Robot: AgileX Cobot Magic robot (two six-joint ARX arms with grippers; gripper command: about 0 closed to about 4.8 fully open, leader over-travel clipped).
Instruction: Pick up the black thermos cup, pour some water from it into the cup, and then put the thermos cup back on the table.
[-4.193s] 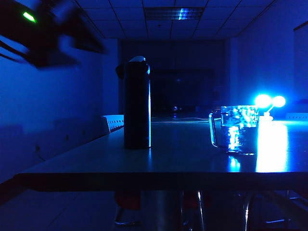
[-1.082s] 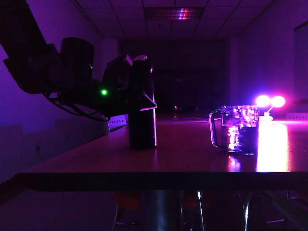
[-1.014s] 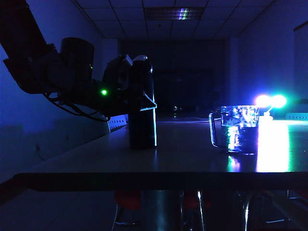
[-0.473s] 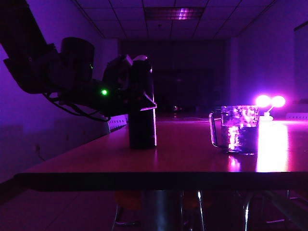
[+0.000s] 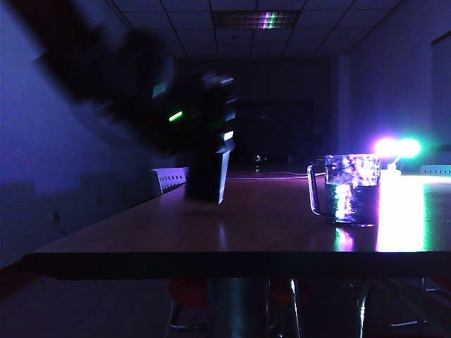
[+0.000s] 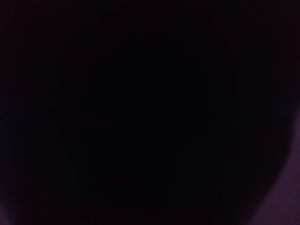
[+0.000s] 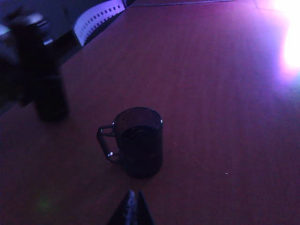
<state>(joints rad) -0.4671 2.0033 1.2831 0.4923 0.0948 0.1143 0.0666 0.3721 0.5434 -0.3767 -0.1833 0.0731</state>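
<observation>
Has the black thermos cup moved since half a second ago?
Yes. The black thermos cup is now off the table in the left gripper, lid up and tilted, shifted slightly toward the glass mug.

Broad bare stretch of the long wooden-looking tabletop (image 5: 232,232) open between the tall slim black thermos cup (image 5: 208,169) and the short clear glass mug (image 5: 350,189), the two well apart. Thermos side crowded: blurred left gripper (image 5: 211,130) and arm wrapped around the upper cylinder, blocking approach from the left. Mug's looped handle jutting toward the gap. Right gripper (image 7: 131,208) well above the table near the mug, tips together. Bright lamps (image 5: 397,148) behind the mug. Left wrist view black throughout.
</observation>
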